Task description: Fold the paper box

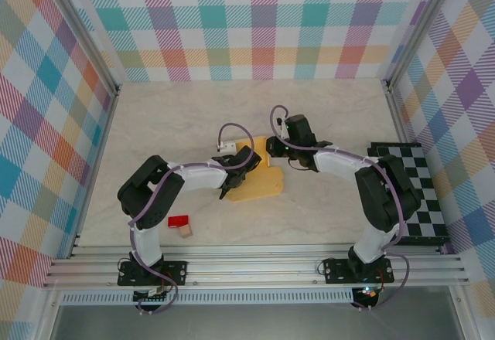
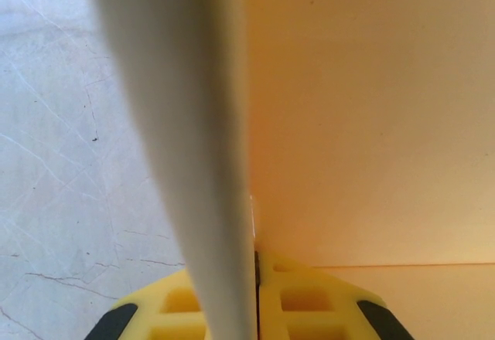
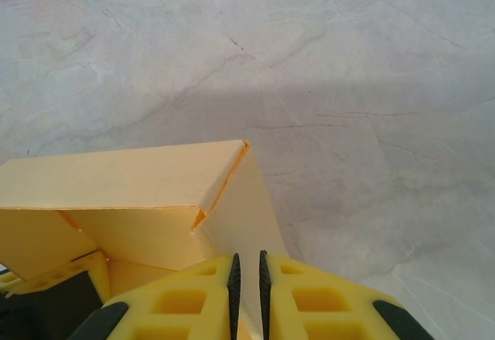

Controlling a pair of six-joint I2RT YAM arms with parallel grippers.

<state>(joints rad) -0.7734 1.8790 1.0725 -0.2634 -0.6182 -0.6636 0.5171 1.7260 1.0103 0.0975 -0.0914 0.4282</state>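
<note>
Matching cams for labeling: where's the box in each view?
Top external: box at the centre of the table.
Left wrist: box across the right side, one flap edge-on running down into the jaws.
Right wrist: box lower left, just above the jaws.
Shared landmark: the marbled table.

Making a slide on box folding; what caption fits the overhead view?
Left gripper and right gripper meet at the paper box; red block and wooden cube lie near the left base.
</note>
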